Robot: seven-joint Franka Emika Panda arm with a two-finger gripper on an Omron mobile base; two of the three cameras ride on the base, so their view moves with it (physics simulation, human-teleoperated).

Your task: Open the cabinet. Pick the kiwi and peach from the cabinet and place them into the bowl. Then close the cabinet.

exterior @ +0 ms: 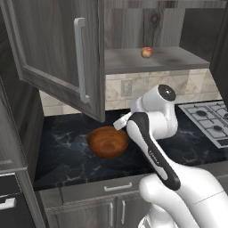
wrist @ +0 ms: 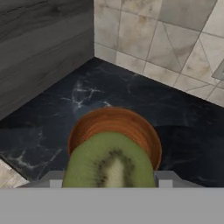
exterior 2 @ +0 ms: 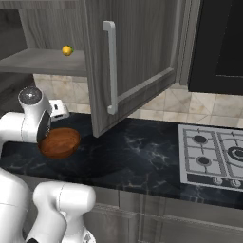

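The cabinet stands open; its left door [exterior: 58, 53] and right door [exterior 2: 133, 57] swing out over the counter. The peach [exterior: 146, 52] rests on the cabinet shelf [exterior: 133, 60], also seen as a small round peach [exterior 2: 67, 50] from the other side. My gripper [wrist: 109, 181] is shut on the kiwi [wrist: 109, 162], a green cut fruit held between the fingers. It hangs just above the reddish-brown wooden bowl [wrist: 114, 124]. The bowl [exterior: 107, 141] [exterior 2: 59, 142] sits on the dark counter, and the gripper [exterior: 120, 122] hovers over the bowl.
A gas stove [exterior: 209, 118] [exterior 2: 213, 156] lies to the right on the black marble counter [exterior: 67, 156]. The open left door's lower edge hangs close above the bowl. A wall outlet [exterior: 127, 87] sits on the tiled backsplash. Small grey doors [exterior: 111, 211] are below.
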